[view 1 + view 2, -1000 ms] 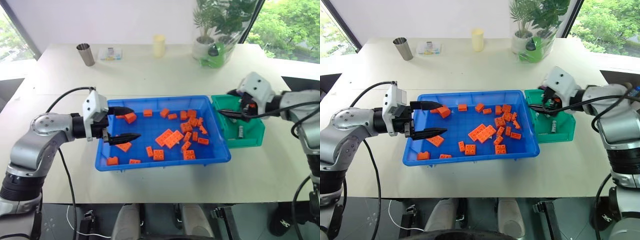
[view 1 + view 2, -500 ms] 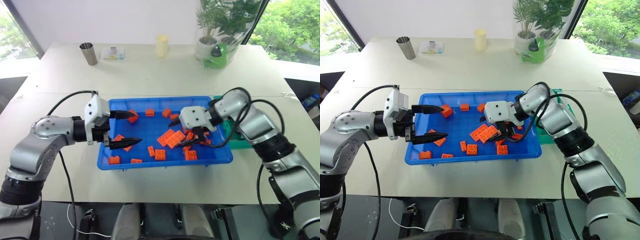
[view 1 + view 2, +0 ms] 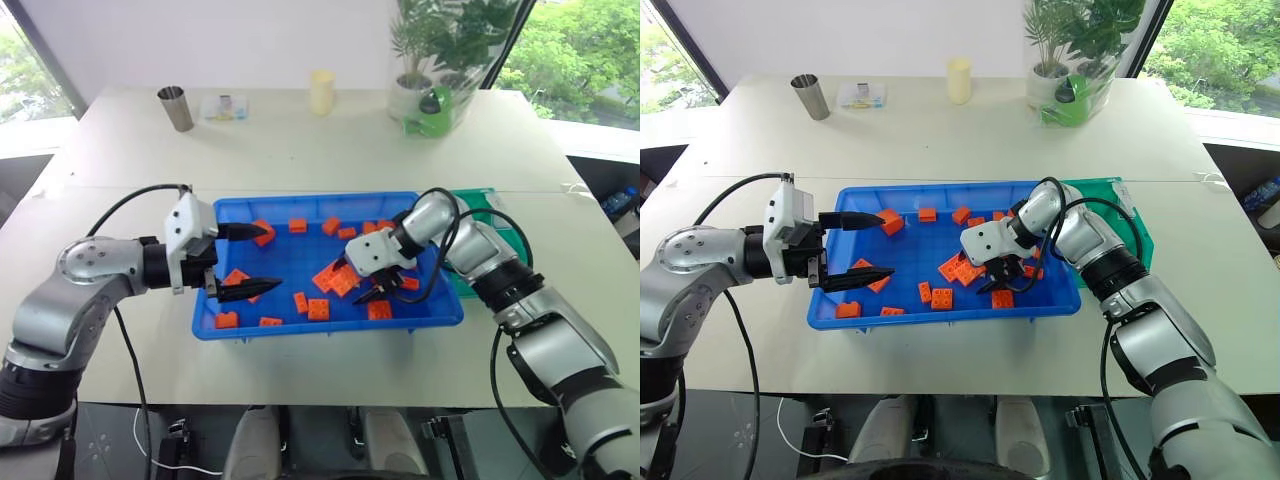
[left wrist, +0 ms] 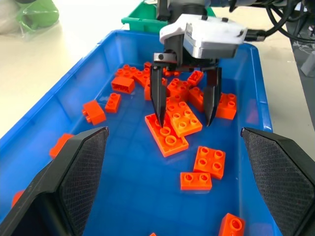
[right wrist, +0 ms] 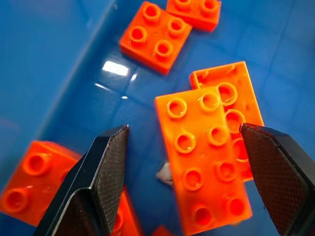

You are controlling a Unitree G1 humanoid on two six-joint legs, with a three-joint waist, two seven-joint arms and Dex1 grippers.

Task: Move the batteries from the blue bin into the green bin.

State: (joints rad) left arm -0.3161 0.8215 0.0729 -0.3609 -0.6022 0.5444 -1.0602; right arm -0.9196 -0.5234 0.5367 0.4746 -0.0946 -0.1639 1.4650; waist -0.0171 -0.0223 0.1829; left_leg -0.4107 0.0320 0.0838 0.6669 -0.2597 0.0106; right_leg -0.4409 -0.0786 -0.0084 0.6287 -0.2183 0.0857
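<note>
The blue bin (image 3: 310, 197) lies mid-table, with orange bricks scattered across its floor. My left gripper (image 3: 270, 258) hangs open over the bin's left end and holds nothing. My right gripper (image 4: 185, 123) is open and points down into the bin's right half. Its fingers (image 4: 157, 98) straddle a long orange brick (image 5: 202, 157) without closing on it. A small silvery-grey bit (image 5: 165, 173) peeks out beside that brick; I cannot tell whether it is a battery. The green bin (image 3: 1135, 215) stands against the blue bin's right end, mostly hidden behind my right arm.
At the table's far side stand a metal cup (image 3: 173, 107), a small clear box (image 3: 222, 105), a pale yellow cup (image 3: 320, 90) and a potted plant in a clear bag with a lime-green object (image 3: 430, 110). My right arm's cable loops over the bin's right rim.
My right gripper has swung left from over the green bin into the blue bin and dropped down among the bricks. The left gripper has stayed in place, open.
</note>
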